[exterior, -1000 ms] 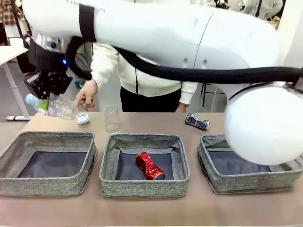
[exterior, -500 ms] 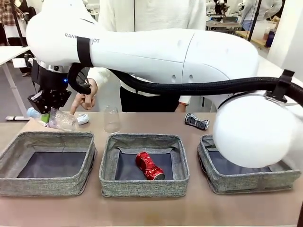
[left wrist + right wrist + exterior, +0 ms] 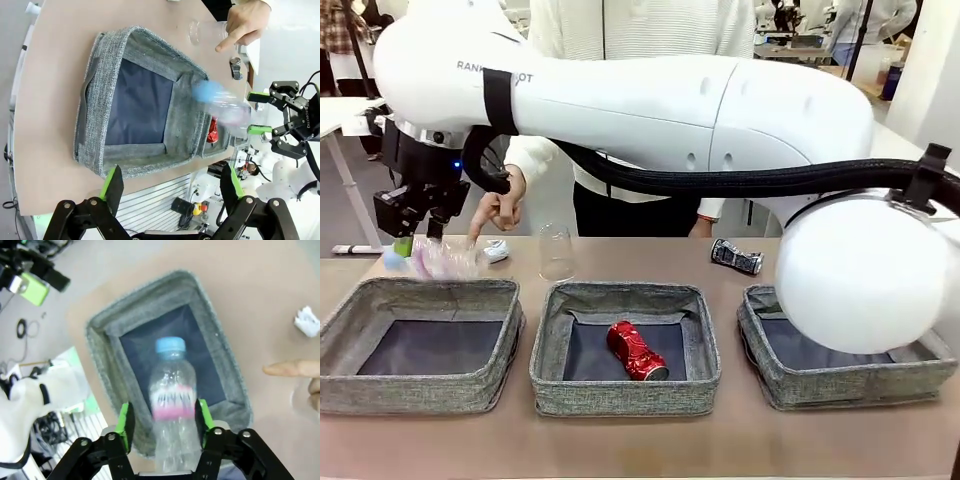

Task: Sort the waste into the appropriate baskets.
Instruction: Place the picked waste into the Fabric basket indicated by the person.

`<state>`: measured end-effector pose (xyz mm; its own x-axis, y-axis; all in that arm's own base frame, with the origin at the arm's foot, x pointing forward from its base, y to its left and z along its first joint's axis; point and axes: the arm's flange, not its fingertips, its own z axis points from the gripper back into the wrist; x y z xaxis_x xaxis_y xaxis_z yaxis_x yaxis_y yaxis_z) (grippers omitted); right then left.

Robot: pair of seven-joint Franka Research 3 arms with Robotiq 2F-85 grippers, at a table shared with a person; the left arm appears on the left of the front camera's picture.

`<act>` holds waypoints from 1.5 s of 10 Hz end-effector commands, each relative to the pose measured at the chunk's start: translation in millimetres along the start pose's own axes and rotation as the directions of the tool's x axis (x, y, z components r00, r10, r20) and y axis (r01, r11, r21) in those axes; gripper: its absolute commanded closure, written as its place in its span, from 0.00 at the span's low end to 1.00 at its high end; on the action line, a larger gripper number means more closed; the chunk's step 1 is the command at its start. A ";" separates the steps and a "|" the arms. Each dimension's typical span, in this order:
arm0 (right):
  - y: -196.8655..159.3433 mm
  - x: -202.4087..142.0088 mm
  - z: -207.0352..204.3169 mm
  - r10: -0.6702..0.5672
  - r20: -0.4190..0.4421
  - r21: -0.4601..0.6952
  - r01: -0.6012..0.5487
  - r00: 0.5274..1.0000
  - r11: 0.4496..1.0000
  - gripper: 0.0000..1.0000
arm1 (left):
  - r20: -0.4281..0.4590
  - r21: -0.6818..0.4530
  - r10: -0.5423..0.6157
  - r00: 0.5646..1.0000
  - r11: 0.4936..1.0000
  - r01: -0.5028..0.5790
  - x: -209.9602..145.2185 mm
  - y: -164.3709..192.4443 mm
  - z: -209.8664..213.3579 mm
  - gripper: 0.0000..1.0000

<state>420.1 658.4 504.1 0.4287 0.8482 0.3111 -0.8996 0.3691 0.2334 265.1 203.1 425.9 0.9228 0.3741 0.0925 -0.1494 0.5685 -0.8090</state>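
My right arm reaches across to the far left, and its gripper (image 3: 415, 228) hangs open over the left basket's (image 3: 350, 320) far rim. The clear bottle with the pink label (image 3: 438, 260) is a blur just below the fingers, loose in the air. From the right wrist, the bottle (image 3: 172, 390) lies between the spread pads (image 3: 125, 425) over the basket's dark bottom. My left gripper (image 3: 171, 182) is open and empty above the same basket (image 3: 100, 100). A crushed red can (image 3: 637, 350) lies in the middle basket (image 3: 620, 395).
The right basket (image 3: 840, 385) is partly behind my arm. On the table behind the baskets are an upturned clear cup (image 3: 556, 252), a white paper wad (image 3: 496, 250) and a dark crushed can (image 3: 736, 257). A person's hand (image 3: 500, 205) points down beside the wad.
The right gripper's jaws have spread and the bottle has slipped out of them, dropping toward the left basket. The arm came slightly lower first. The left gripper stayed open.
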 end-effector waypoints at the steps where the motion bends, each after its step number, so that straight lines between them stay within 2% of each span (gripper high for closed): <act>1: -0.6 -12.7 7.8 0.011 0.020 0.036 -0.011 1.000 0.999 0.00 | -0.002 0.002 0.012 1.000 1.000 -0.012 -2.8 -0.9 1.3 0.00; 4: -2.5 -16.1 13.8 -0.009 0.028 0.031 0.008 1.000 0.999 0.00 | -0.002 0.002 0.012 1.000 1.000 -0.012 -2.8 -0.9 1.3 0.00; 5: -3.8 -18.8 17.4 -0.020 0.002 0.031 0.020 1.000 0.999 0.00 | -0.002 0.002 0.012 1.000 1.000 -0.012 -2.8 -0.9 1.3 0.00; 7: -8.1 -41.4 51.0 -0.073 0.008 0.059 0.072 0.997 0.996 0.00 | -0.002 0.002 0.012 1.000 1.000 -0.012 -2.8 -0.9 1.3 0.00; 8: -16.5 -75.3 87.6 -0.069 -0.039 0.126 0.073 0.997 0.989 0.00 | 0.000 0.000 0.000 1.000 1.000 0.000 0.0 0.1 0.1 0.00; 9: -27.8 -136.7 136.6 -0.159 -0.081 0.062 0.164 0.984 0.984 0.00 | -0.019 -0.114 -0.092 0.996 0.989 0.090 -11.6 -24.8 -15.7 0.00; 10: -33.7 -199.1 173.4 -0.192 -0.016 0.111 0.193 0.981 0.975 0.00 | -0.045 -0.167 -0.119 0.992 0.980 0.109 -16.1 -35.5 -37.0 0.00; 11: -38.8 -258.0 192.5 -0.232 0.055 0.157 0.221 0.971 0.963 0.00 | -0.117 -0.262 -0.137 0.984 0.960 0.102 -22.9 -43.3 -54.2 0.00; 13: -55.4 -360.6 189.7 -0.374 0.053 0.254 0.350 0.926 0.902 0.00 | -0.134 -0.337 -0.193 0.972 0.931 0.138 -34.3 -58.9 -76.8 0.00; 14: -61.0 -394.7 181.0 -0.452 0.108 0.261 0.414 0.885 0.872 0.00 | -0.134 -0.375 -0.210 0.968 0.915 0.147 -38.1 -67.9 -82.9 0.00; 15: -67.7 -382.2 155.7 -0.560 0.094 0.227 0.530 0.823 0.817 0.00 | -0.079 -0.437 -0.192 0.978 0.888 0.139 -40.8 -79.0 -97.1 0.00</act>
<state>407.0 291.7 608.6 0.8318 0.5188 0.1976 -0.5241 0.6168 0.5873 302.0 111.0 454.7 0.9726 0.1624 0.1663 0.1135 0.2927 -0.9495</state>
